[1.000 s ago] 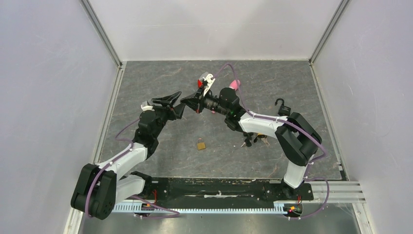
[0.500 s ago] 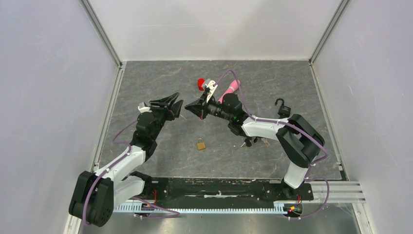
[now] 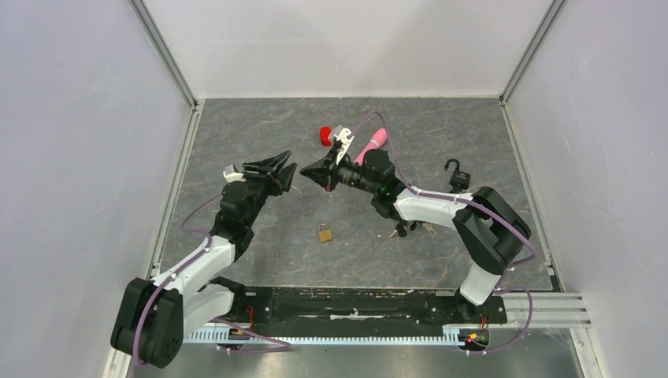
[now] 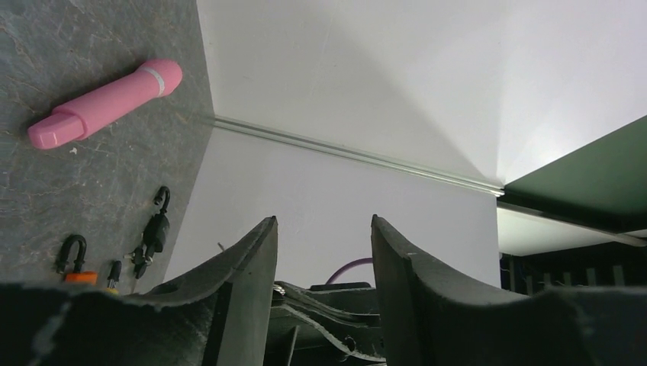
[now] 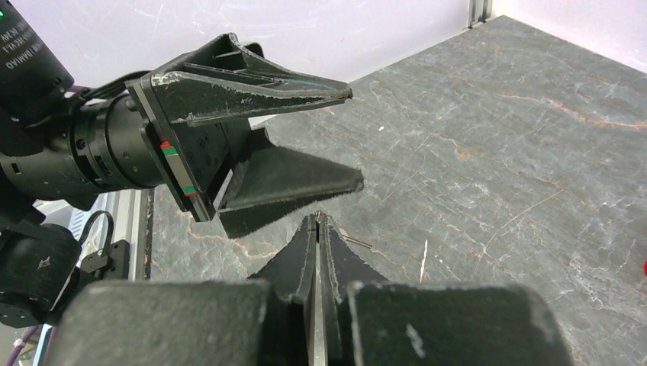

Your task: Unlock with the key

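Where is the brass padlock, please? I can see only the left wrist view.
Observer: The brass padlock lies flat on the table, nearer the bases than the left end effector.
Operator: Is the other one open?
Observer: No, the right end effector is shut, tips pointing at the left one.
Operator: What lies beyond them?
Observer: A small red object, left of the pink cylinder.

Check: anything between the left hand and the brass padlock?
A thin metal pin. Top view shows otherwise only bare grey mat between the left hand and the brass padlock.
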`<state>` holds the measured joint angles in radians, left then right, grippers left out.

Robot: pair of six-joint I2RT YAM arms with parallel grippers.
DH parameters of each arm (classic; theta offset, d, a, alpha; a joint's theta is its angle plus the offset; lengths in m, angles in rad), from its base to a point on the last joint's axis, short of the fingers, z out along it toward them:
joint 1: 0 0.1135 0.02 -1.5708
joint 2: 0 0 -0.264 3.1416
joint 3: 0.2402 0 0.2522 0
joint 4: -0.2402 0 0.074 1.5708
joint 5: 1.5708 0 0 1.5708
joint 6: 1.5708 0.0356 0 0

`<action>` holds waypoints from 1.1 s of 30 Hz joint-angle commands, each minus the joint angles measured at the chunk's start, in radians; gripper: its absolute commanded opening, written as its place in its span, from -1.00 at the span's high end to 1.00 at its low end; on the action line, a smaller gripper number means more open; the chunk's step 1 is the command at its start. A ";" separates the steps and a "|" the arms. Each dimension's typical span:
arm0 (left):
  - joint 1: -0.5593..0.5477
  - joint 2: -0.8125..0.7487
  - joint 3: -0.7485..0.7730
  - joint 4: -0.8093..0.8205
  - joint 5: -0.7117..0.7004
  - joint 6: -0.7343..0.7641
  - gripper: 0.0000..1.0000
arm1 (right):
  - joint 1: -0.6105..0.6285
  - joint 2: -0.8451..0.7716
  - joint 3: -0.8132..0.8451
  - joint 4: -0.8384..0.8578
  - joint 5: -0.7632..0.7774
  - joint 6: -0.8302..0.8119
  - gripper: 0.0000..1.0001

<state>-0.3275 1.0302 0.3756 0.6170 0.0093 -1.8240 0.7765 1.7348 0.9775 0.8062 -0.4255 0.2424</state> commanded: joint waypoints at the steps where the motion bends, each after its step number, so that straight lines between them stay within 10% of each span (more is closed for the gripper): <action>1: -0.001 -0.029 -0.010 -0.020 0.014 0.092 -0.14 | -0.017 -0.054 -0.021 0.019 -0.004 -0.020 1.00; 8: 0.012 -0.017 0.076 -0.263 0.143 0.323 -0.47 | -0.045 -0.110 -0.104 -0.003 -0.037 -0.045 1.00; 33: 0.011 0.176 0.088 0.029 0.415 0.151 -0.36 | -0.020 -0.106 -0.151 0.176 -0.195 -0.002 1.00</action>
<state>-0.3199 1.2160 0.4294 0.5777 0.3958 -1.6131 0.7494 1.6192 0.8227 0.8948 -0.5724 0.2283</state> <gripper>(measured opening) 0.697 0.006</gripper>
